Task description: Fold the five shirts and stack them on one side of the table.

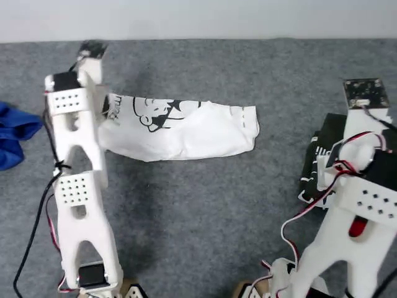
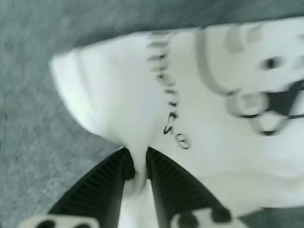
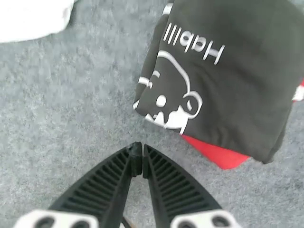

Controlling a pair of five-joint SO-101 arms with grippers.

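A grey, carpet-like surface [image 1: 205, 211] seen from above, with a white robot arm at each side. A white shirt [image 1: 180, 130] with a black cartoon print lies crumpled lengthwise across the far middle of the surface. The left claw [image 2: 137, 167] is pinched shut on a fold at the shirt's edge, at the end nearest the left arm. The right claw [image 3: 141, 156] is closed, tips together with nothing between them, over bare surface just beside a folded black shirt [image 3: 228, 71]. That black shirt lies on top of a red shirt [image 3: 216, 156], whose edge peeks out beneath, at the right side of the surface. A blue shirt [image 1: 15, 133] lies bunched at the far left edge
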